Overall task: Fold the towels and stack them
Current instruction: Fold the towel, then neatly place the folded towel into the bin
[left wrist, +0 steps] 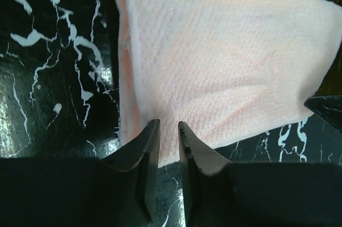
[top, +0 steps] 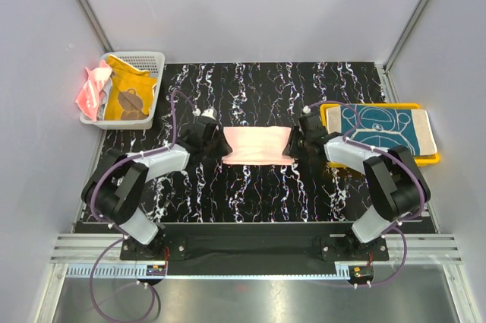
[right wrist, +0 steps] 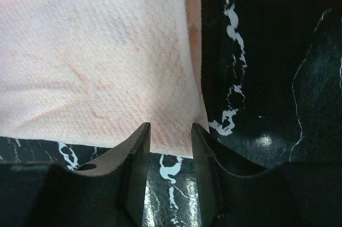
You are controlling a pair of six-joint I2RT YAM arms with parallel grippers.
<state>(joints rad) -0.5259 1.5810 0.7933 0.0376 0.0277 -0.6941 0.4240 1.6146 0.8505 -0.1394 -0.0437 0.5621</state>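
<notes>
From above, we saw the pale peach towel (top: 257,145) at the middle of the bench (top: 250,194), long axis left-right, with the left tool (top: 213,140) and right tool (top: 300,140) at its ends. In the left wrist view, the left tool (left wrist: 169,131) stood narrowly parted astride the towel's lower edge. In the right wrist view, the right tool (right wrist: 171,131) was spread astride its lower-right corner.

Bright, even light from overhead filled the top view, which was sharp from edge to edge. The glossy black marbled table (top: 250,194) threw small white glare spots in both wrist views. There the peach towel (left wrist: 224,61) looked crisp but slightly washed out, while the fingers of the left gripper (left wrist: 168,125) and right gripper (right wrist: 170,126) were dark, soft-edged silhouettes.
</notes>
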